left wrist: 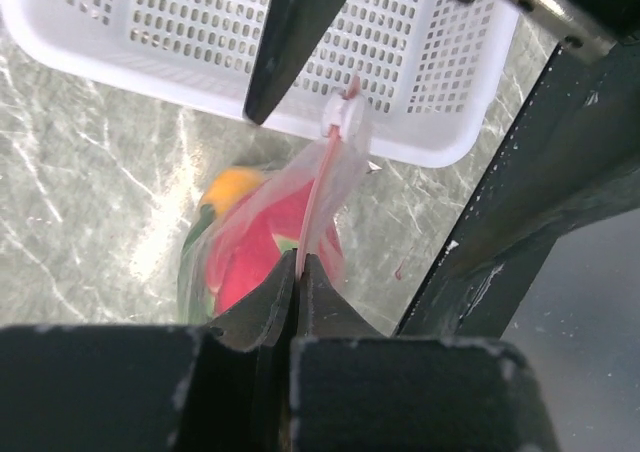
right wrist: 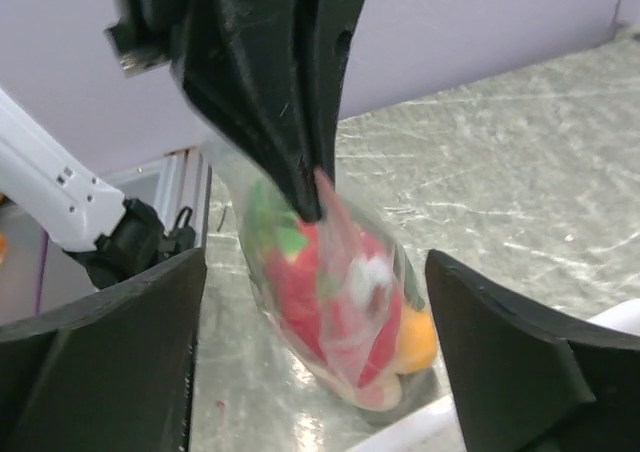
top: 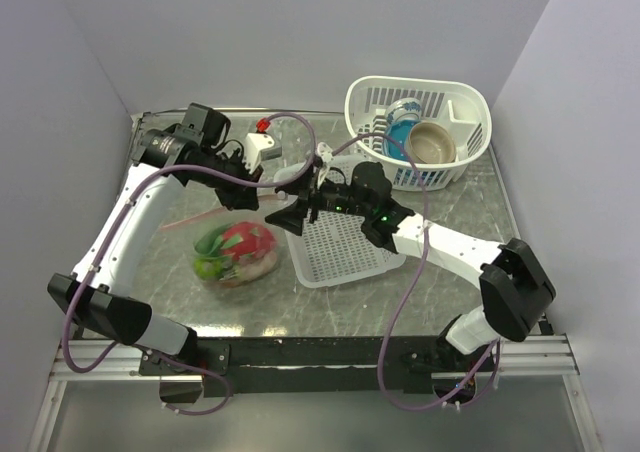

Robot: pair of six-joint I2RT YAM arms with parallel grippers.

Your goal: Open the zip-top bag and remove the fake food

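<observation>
White arms (top: pixel 120 227), purple cables (top: pixel 405 292), black left pincer (left wrist: pixel 298 272) and black right pincer (right wrist: pixel 315 260).

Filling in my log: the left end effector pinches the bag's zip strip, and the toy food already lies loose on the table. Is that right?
Not quite. The left end effector does pinch the zip strip of the bag, but the toy food is inside the bag, not loose on the table. The right wrist view shows this.

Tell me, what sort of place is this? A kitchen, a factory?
Most likely a robotics test bench, not a kitchen: plain walls box in a marbled table, two robot arms are bolted at its near edge, and the goods are props, a zip-top bag of fake food and a white basket.
</observation>
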